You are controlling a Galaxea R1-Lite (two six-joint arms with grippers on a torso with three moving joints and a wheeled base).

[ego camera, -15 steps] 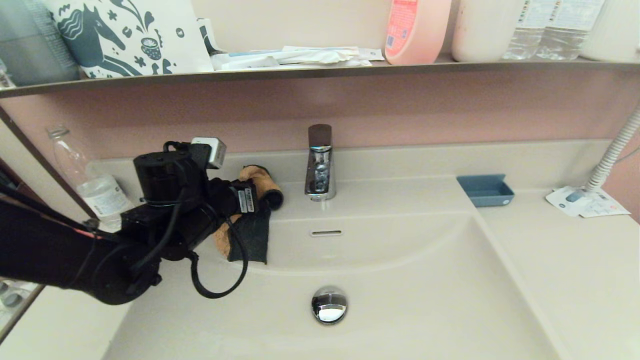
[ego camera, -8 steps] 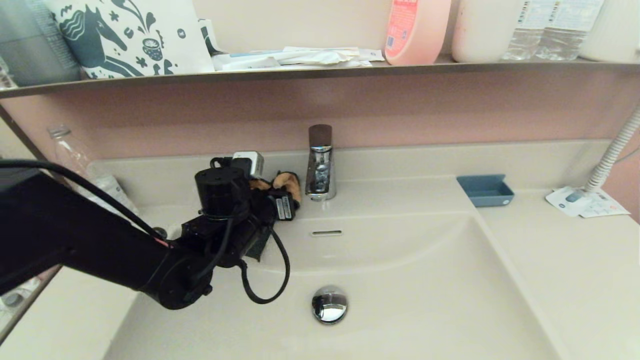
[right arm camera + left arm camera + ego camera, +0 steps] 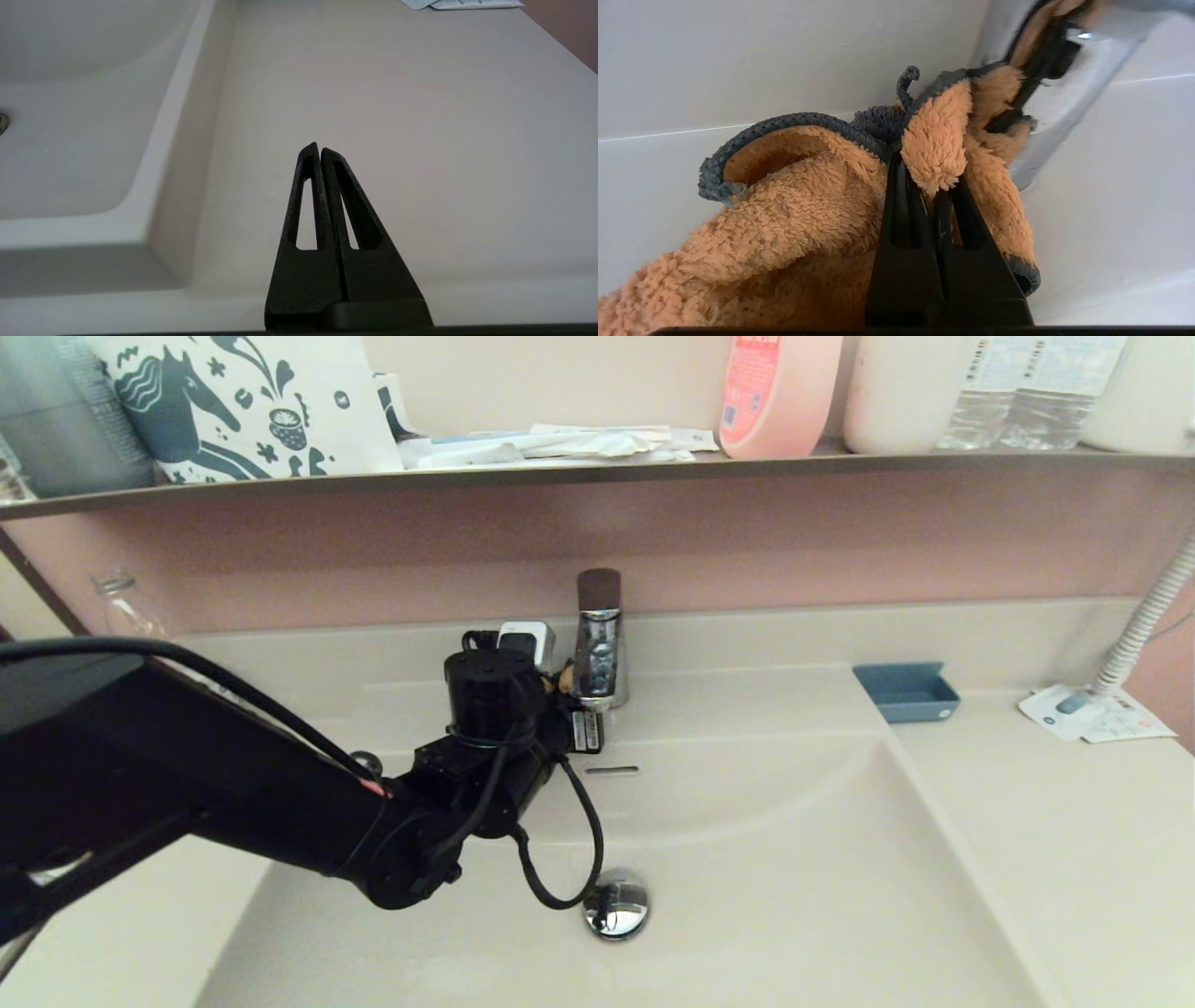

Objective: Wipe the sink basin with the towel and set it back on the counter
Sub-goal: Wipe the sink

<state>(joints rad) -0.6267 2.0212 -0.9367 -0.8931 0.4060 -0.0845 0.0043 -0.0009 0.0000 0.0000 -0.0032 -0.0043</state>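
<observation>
My left gripper (image 3: 560,702) reaches in from the left over the back of the cream sink basin (image 3: 794,868), right beside the chrome faucet (image 3: 597,649). In the left wrist view it (image 3: 931,175) is shut on the fluffy orange towel (image 3: 798,205) with a grey edge, bunched round the fingers close to the faucet's spout (image 3: 1069,107). The head view hides most of the towel behind the wrist. The drain stopper (image 3: 616,907) and overflow slot (image 3: 610,770) lie in front of the gripper. My right gripper (image 3: 319,150) is shut and empty, parked low over the counter (image 3: 397,116) right of the basin.
A small blue tray (image 3: 906,691) sits at the basin's back right corner, with papers (image 3: 1092,714) and a white hose (image 3: 1144,621) further right. A clear bottle (image 3: 117,602) stands at the far left. The dark-edged shelf (image 3: 597,471) above carries bottles and a bag.
My left arm has swept to the right along the back of the basin, carrying the towel from the left side up to the faucet. The right arm has not moved.
</observation>
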